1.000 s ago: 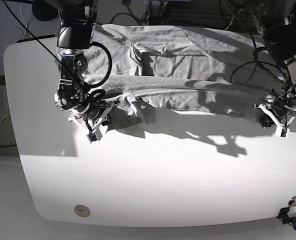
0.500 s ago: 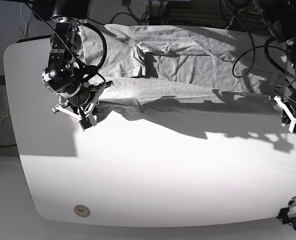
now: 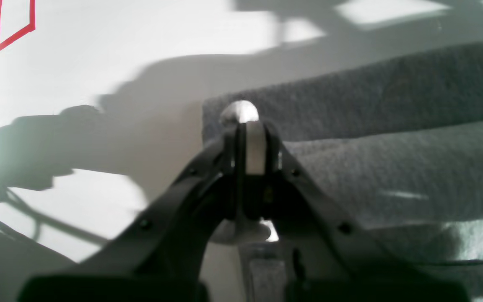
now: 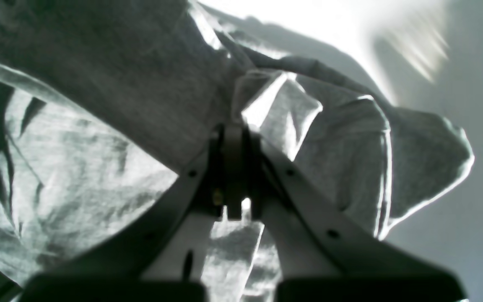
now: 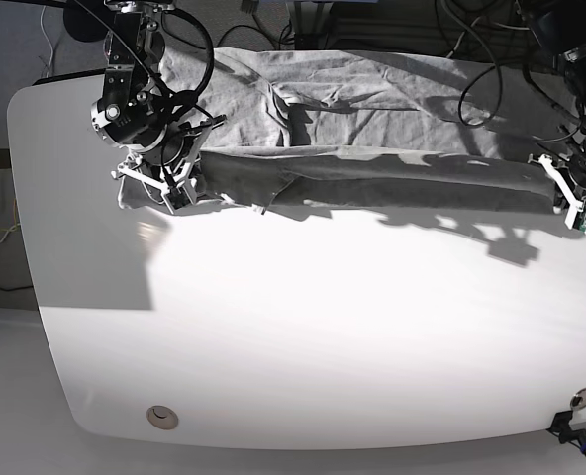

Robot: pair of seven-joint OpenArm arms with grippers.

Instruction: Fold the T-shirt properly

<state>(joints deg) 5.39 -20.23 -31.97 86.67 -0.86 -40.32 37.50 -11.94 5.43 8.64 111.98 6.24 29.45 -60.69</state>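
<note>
In the base view, the grey T-shirt (image 5: 392, 124) lies across the top of the white table (image 5: 323, 327), gathered into a long band. Its near edge runs from beneath the right gripper (image 5: 181, 198), in the upper left of the frame, to the left gripper (image 5: 576, 213) at the right edge. The lower half of the frame shows bare tabletop. A raised strip of cloth stretches between the two grippers, with shadow under it.

In the left wrist view, the closed fingers meet at the centre, clenched on the T-shirt's edge, and a pale bit of cloth pokes out past the tips. Flat layers spread to the right of the frame with fairly straight borders; a red outline (image 3: 32, 26) marks the table at upper left.

In the right wrist view, the jaws are pinched together on a crumpled fold at the centre. Smooth cloth fills the upper left, while loose, rumpled flaps stick out at the right.

The job looks partway along: the shirt seems to be doubled lengthwise, or nearly so. Laying this edge down, tidying the rumpled end and folding across the length probably remain.
</note>
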